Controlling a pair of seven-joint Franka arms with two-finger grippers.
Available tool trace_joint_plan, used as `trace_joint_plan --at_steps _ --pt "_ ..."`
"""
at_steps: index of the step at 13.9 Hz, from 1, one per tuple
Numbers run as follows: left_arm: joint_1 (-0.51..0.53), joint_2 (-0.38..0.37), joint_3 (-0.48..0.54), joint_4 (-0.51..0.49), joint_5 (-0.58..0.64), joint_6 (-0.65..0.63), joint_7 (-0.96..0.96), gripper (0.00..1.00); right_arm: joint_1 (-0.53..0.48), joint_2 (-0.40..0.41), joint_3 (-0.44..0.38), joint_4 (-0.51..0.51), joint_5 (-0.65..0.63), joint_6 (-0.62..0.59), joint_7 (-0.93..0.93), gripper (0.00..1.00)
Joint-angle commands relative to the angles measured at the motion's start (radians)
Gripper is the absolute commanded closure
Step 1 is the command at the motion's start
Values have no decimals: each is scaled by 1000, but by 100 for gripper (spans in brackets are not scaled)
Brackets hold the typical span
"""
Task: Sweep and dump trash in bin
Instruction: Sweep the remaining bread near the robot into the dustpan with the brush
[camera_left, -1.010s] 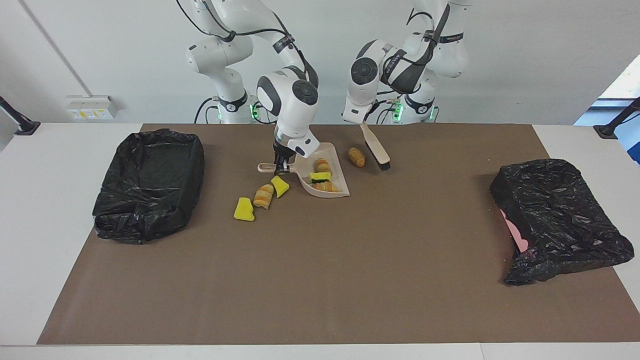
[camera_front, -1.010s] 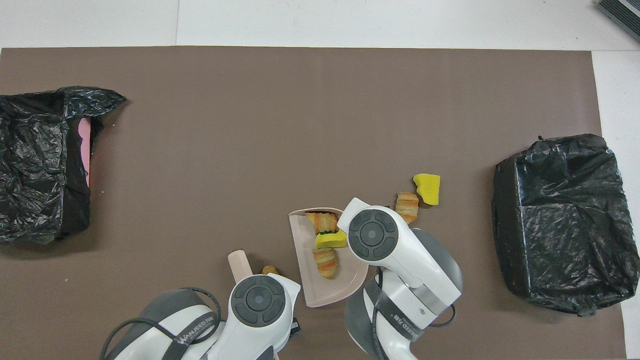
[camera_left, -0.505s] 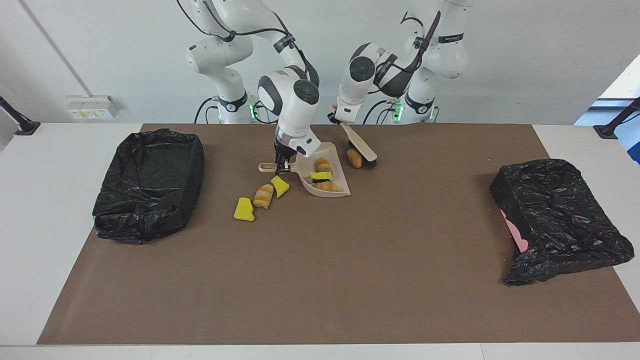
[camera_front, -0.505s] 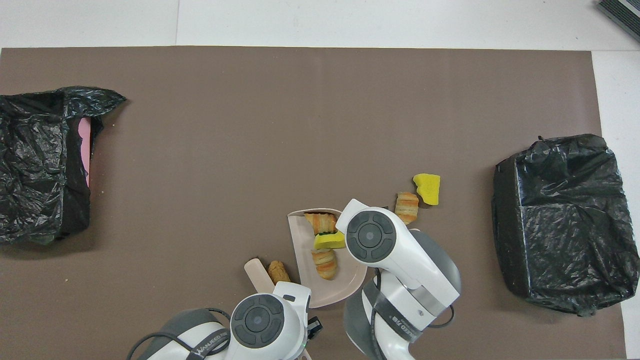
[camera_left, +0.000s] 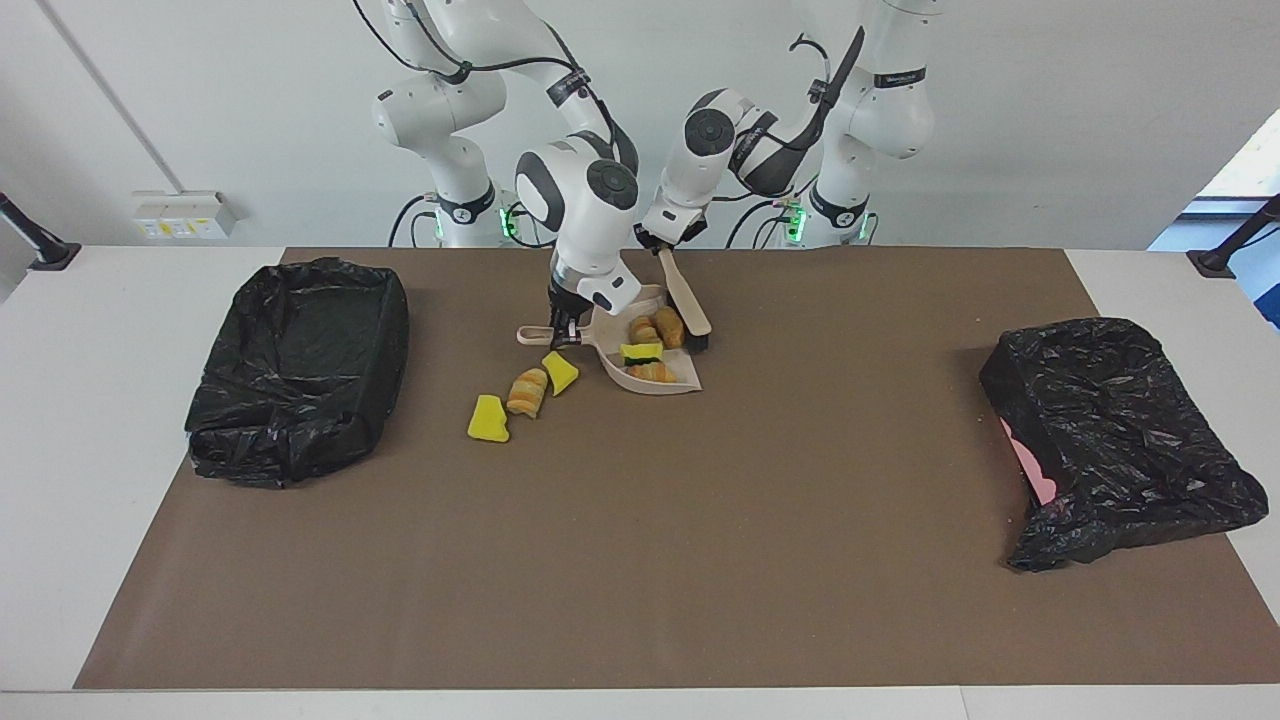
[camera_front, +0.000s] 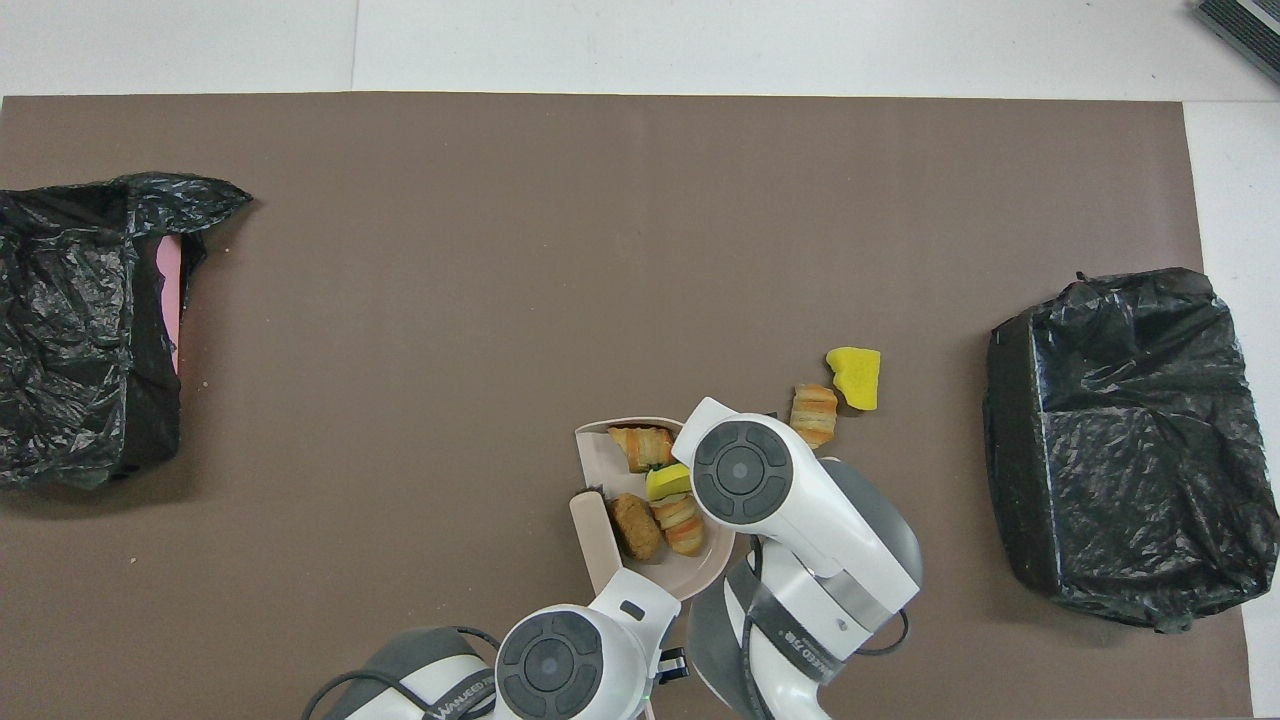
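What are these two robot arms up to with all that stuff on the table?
They are sweeping scraps. The right gripper holds the beige dustpan by its handle, and the left gripper holds a brush at the pan's mouth. Four scraps lie in the pan; three more lie beside it, toward a black-lined bin.

facing cam sits high across the table, looks back at both arm bases and the wall, wide shot. overhead cam sits above the robots' end, looks steeply down and forward, tighter. half a turn apart. both cover the brown mat (camera_left: 640, 560) (camera_front: 500, 250), dustpan (camera_left: 655, 385) (camera_front: 597, 455) and both black bins.
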Motion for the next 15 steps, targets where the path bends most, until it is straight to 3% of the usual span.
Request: trace_joint_plan --at_steps 1,2,5,8,12,15 --pt "-18 69 18 99 -21 -5 47 100 -3 2 4 -5 -28 -11 11 100" --pt "-11 65 20 101 -21 -19 44 100 -5 2 3 -5 -28 -11 11 100" --pt "39 40 26 113 -1 -216 37 100 -5 2 3 -5 -28 -11 11 100" --pt "80 11 26 115 103 -350 29 100 -15 4 4 -5 -23 -15 22 100" --pt "96 1 23 109 224 -357 23 100 -99 -18 3 9 7 -21 14 100" --pt "85 -32 17 60 249 -311 18 100 -155 -70 -1 67 104 -46 -45 100"
